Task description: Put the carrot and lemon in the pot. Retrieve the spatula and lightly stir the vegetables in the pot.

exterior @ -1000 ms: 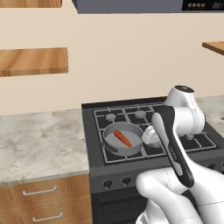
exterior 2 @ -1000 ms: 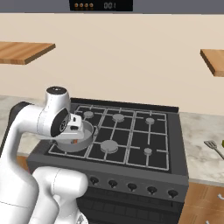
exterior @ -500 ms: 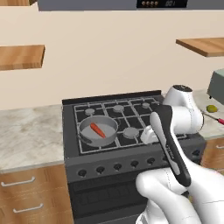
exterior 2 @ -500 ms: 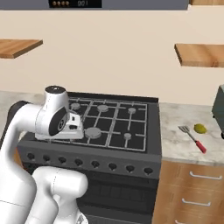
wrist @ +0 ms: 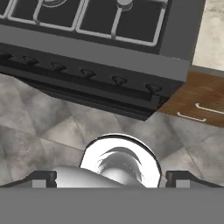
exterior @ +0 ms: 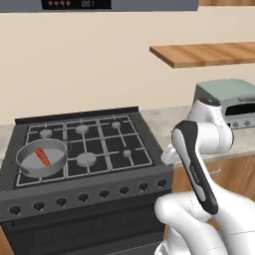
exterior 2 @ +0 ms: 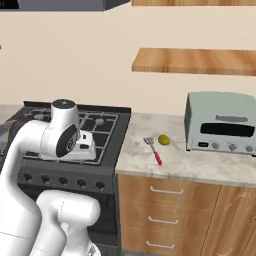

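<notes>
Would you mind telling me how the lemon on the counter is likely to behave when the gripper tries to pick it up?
The lemon looks small and rounded, so it will probably roll if nudged. Its smooth oval sides may slip between closing fingers. The spatula lies close beside it and could get bumped.

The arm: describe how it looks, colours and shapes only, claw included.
The arm is glossy white, built of fat rounded segments. A long black strip with small pale lettering runs down one link, and the joint caps are dark grey discs with a lighter ring. Its base is a bulbous white body. The claw ends in two small dark, blocky tips.
</notes>
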### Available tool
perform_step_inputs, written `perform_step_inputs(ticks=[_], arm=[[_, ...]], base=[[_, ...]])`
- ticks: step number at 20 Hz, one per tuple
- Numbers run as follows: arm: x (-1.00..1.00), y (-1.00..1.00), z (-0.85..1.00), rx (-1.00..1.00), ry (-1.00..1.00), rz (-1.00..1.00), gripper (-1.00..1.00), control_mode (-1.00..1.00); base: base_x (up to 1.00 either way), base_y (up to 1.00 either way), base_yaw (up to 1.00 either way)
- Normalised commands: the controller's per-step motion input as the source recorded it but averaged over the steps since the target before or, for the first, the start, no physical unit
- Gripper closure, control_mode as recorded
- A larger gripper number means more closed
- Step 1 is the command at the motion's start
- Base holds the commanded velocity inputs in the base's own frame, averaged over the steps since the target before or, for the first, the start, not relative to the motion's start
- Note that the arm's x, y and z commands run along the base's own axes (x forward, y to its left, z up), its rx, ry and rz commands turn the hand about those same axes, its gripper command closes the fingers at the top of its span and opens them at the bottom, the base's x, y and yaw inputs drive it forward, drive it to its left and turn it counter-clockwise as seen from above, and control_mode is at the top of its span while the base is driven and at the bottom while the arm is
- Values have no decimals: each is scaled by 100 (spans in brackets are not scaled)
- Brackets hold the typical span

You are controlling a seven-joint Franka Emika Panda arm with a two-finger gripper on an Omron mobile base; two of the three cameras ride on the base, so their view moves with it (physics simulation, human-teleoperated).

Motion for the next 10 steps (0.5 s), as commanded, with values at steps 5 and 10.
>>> perform_step_inputs(ticks=[5, 10], arm=[[0, 0, 0, 0, 0, 0, -100, 100], [0, 0, 0, 0, 0, 0, -100, 100]], base=[[9, -96, 0], [21, -55, 0]])
